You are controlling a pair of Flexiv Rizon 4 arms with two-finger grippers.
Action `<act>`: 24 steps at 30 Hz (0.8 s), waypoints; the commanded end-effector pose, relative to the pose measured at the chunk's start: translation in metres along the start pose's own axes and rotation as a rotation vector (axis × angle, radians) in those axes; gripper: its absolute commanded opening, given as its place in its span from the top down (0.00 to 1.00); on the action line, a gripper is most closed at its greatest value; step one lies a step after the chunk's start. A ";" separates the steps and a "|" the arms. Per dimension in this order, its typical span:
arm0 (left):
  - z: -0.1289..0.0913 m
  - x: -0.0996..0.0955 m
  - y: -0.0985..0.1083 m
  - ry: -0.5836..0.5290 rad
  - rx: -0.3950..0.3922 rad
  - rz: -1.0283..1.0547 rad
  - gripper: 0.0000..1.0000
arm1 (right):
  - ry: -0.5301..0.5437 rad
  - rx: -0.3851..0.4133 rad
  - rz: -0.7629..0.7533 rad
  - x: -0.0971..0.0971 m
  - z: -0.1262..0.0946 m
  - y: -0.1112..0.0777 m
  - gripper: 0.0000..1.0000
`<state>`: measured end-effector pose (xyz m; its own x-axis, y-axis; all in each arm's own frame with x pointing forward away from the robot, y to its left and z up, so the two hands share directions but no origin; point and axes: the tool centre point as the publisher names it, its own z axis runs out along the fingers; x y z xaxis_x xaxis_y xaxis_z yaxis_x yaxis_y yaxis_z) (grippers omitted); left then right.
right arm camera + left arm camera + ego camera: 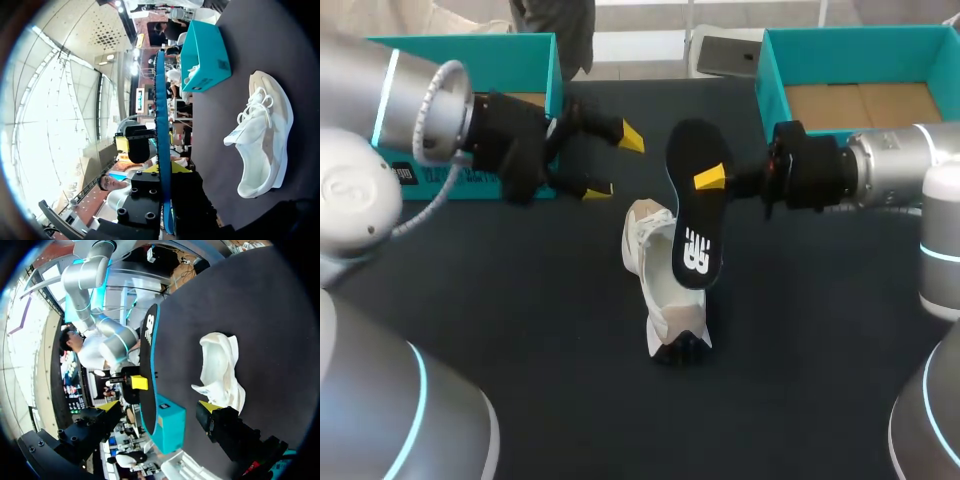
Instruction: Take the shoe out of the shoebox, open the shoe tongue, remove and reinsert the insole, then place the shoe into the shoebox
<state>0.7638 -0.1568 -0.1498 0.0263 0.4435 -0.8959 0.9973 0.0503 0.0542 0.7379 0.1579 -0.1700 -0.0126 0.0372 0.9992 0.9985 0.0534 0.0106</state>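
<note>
A white shoe point(655, 272) stands on its sole on the black table point(520, 300), mid-table, seen also in the left wrist view point(220, 367) and the right wrist view point(265, 132). My right gripper point(712, 180) is shut on a black insole point(696, 215) with a blue underside, held above the shoe. Both wrist views show the insole edge-on point(148, 360) point(161, 115), and in the right wrist view it sits between my right gripper's point(166, 175) fingers. My left gripper point(615, 163) point(160, 406) stands open and empty, left of the insole and above the table.
An open teal shoebox point(772, 85) with a cardboard floor stands at the back right, behind my right arm. A second teal box point(535, 60) stands at the back left behind my left arm, and shows in both wrist views point(169, 422) point(202, 55).
</note>
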 end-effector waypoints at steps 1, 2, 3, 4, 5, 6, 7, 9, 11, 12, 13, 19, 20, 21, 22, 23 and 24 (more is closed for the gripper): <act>0.010 0.005 0.000 -0.152 -0.014 -0.012 0.00 | 0.000 -0.002 0.002 -0.001 0.004 -0.001 1.00; 0.012 0.005 0.001 -0.166 -0.020 -0.014 0.00 | 0.002 -0.003 0.002 -0.001 0.006 -0.002 1.00; 0.014 0.004 0.001 -0.175 -0.026 -0.023 0.00 | 0.004 -0.003 0.001 0.000 0.007 -0.002 1.00; 0.015 0.003 0.002 -0.175 -0.026 -0.027 0.00 | 0.006 -0.004 0.001 -0.001 0.008 -0.003 1.00; 0.017 0.003 0.002 -0.189 -0.029 -0.034 0.00 | 0.008 -0.005 0.001 -0.001 0.009 -0.004 1.00; 0.019 0.002 0.003 -0.198 -0.031 -0.045 0.04 | 0.009 -0.006 0.002 -0.001 0.010 -0.004 1.00; 0.021 0.001 0.004 -0.201 -0.031 -0.045 0.04 | 0.011 -0.007 0.001 -0.001 0.011 -0.004 1.00; 0.026 0.000 0.005 -0.211 -0.030 -0.051 0.06 | 0.013 -0.007 0.000 -0.001 0.012 -0.005 1.00; 0.032 -0.001 0.006 -0.229 -0.029 -0.056 0.07 | 0.015 -0.005 -0.003 0.002 0.015 -0.005 1.00; 0.035 -0.001 0.006 -0.228 -0.028 -0.056 0.09 | 0.015 -0.004 -0.004 0.003 0.016 -0.005 1.00; 0.038 -0.001 0.007 -0.238 -0.029 -0.054 0.10 | 0.015 -0.003 -0.005 0.003 0.017 -0.004 1.00; 0.053 -0.002 0.014 -0.268 -0.044 -0.081 0.41 | 0.017 0.009 -0.010 0.004 0.021 -0.004 1.00; 0.055 -0.002 0.016 -0.273 -0.047 -0.084 0.48 | 0.017 0.011 -0.011 0.005 0.022 -0.004 1.00; 0.057 -0.002 0.017 -0.275 -0.058 -0.094 0.53 | 0.017 0.013 -0.011 0.005 0.023 -0.004 1.00; 0.059 -0.002 0.018 -0.284 -0.060 -0.104 0.54 | 0.016 0.013 -0.011 0.005 0.023 -0.004 1.00; 0.060 -0.003 0.018 -0.287 -0.058 -0.111 0.55 | 0.016 0.013 -0.012 0.005 0.023 -0.004 1.00; 0.061 -0.004 0.018 -0.292 -0.064 -0.113 0.55 | 0.016 0.012 -0.012 0.005 0.024 -0.004 1.00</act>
<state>0.7829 -0.2002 -0.1685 -0.0614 0.1753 -0.9826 0.9900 0.1361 -0.0376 0.7314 0.1781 -0.1649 -0.0237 0.0190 0.9995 0.9976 0.0654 0.0225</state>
